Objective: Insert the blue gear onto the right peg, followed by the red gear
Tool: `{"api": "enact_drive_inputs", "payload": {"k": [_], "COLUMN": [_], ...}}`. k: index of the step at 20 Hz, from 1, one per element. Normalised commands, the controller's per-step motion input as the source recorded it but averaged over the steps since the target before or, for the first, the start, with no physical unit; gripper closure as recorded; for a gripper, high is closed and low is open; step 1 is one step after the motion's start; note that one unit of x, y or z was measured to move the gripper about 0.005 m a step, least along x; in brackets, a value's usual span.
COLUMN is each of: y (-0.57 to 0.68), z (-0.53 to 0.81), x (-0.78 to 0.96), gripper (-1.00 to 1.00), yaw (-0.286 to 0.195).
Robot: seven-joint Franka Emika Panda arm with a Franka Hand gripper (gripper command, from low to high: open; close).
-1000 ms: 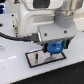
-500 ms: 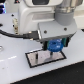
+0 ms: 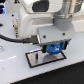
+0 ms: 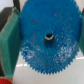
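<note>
The blue gear [image 3: 54, 49] is a wide bright-blue disc held between my gripper's [image 3: 54, 51] fingers, just above the white plate with a black border [image 3: 36, 59]. In the wrist view the blue gear [image 4: 49, 39] fills most of the picture, toothed rim and dark centre hole showing, with a green finger pad [image 4: 9, 42] pressed on its side. In the exterior view a black peg shows on the plate left of the gear; the other is hidden under the gear and hand. A sliver of the red gear [image 4: 4, 80] shows at the edge of the wrist view; it is hidden in the exterior view.
The arm's large white and grey body [image 3: 42, 22] fills the upper part of the exterior view. A black cable [image 3: 15, 40] loops at the exterior view's left. The plate lies on a white table [image 3: 15, 70].
The gripper with the blue gear has sunk slightly toward the plate; otherwise little has moved.
</note>
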Motion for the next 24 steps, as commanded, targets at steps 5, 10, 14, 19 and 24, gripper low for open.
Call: {"api": "enact_drive_inputs", "payload": {"k": [5,10,14,19,24], "y": [-0.01,0.05,0.06,0.12,0.08], "z": [-0.31,-0.17,-0.01,0.26,0.43], "x": [0.17,0.12,0.01,-0.14,-0.33], "gripper": [1.0,1.0,-1.0,-1.0,-1.0], "yaw": [0.0,0.0,0.0,0.0,0.0]}}
